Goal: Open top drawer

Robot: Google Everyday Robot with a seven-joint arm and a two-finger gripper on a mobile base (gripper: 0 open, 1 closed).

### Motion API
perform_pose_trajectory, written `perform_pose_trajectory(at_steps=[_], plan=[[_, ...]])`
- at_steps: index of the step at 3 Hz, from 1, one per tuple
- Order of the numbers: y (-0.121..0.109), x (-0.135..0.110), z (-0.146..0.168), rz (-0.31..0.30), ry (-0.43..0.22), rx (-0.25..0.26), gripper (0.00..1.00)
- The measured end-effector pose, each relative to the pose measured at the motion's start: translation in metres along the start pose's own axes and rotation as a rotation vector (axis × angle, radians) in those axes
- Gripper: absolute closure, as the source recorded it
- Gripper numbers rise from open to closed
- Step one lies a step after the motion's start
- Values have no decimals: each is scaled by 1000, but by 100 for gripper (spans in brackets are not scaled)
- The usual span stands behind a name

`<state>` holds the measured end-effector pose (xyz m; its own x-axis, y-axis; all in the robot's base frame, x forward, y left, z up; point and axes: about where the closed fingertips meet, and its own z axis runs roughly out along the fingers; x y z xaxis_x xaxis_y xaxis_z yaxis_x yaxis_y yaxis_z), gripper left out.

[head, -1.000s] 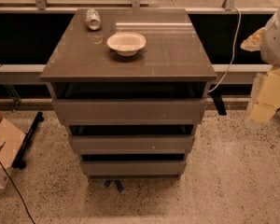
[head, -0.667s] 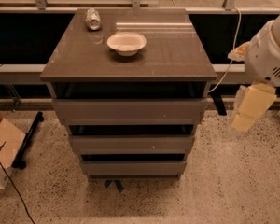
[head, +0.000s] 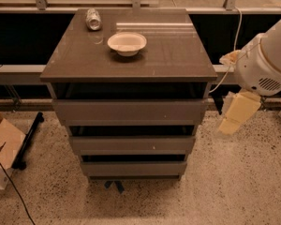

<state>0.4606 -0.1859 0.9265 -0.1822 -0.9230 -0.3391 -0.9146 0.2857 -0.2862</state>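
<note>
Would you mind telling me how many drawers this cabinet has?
3, stacked: the top drawer under the tabletop, the middle drawer below it, the bottom drawer nearest the floor. The gripper hangs off to their right, touching none.

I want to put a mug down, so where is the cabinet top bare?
The front strip of the cabinet top, between the bowl and the front edge, is bare; so is the right side past the bowl. The back left is crowded by the can and bowl. The end effector hangs right of the top drawer, beside the cabinet.
</note>
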Motion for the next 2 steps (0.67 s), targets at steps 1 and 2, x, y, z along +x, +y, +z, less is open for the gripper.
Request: perform_pose_trajectory(at_steps=[1,2], plan=[[8,-10,24,-4,-22,-16,0],[8,-26,67,-7,-100,-38,0]])
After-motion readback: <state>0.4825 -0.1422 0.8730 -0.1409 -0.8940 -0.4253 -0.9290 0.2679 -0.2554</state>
